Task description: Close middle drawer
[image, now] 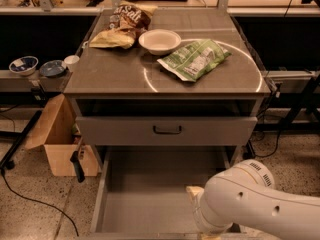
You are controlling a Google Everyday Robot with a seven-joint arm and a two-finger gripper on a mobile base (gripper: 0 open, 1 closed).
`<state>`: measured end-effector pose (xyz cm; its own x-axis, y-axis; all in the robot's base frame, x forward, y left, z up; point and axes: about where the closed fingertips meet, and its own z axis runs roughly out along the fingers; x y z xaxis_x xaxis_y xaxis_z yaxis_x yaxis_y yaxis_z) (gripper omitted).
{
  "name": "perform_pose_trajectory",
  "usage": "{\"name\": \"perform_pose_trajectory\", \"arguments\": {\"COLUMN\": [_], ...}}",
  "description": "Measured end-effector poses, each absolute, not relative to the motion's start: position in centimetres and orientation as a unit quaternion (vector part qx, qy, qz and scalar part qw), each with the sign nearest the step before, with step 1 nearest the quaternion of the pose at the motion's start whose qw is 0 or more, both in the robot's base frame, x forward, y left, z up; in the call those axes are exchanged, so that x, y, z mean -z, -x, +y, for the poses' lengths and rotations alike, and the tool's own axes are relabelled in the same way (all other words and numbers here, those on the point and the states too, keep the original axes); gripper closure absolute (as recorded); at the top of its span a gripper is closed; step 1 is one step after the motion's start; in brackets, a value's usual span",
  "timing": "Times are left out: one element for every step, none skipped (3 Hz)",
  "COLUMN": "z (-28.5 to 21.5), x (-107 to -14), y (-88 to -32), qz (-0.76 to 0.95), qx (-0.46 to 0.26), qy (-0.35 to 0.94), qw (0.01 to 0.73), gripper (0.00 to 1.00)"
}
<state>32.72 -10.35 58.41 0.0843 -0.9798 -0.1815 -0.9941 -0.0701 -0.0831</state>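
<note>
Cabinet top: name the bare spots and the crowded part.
Bare: front-left of the cabinet top, before the chip bag and left of the green bag; also back-right corner. Crowded: around the white bowl. The gripper is out of view beyond the arm.

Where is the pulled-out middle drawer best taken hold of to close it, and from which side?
Probably take the middle drawer at its front edge, near the picture's lower border, coming from the front and pushing toward the cabinet. Its side walls are thin, low and run along the sliding direction. The gripper is out of view, somewhere past the white arm.
</note>
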Motion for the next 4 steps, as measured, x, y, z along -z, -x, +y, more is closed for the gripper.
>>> {"name": "perform_pose_trajectory", "arguments": {"z": [-10.2,-9.8,-9.4,-9.2], "x": [-56.9,-55.4,-53.9,-52.2], "y": [-32.8,-32.4,-32.1,-31.6], "qz": [0.651,0.638,0.642,0.653], "qx": [-0.065,-0.081,-0.090,-0.097], "qy": [0.749,0.758,0.754,0.746], "qw": [0.107,0.108,0.103,0.091], "gripper": [0.00,0.00,0.00,0.00]}}
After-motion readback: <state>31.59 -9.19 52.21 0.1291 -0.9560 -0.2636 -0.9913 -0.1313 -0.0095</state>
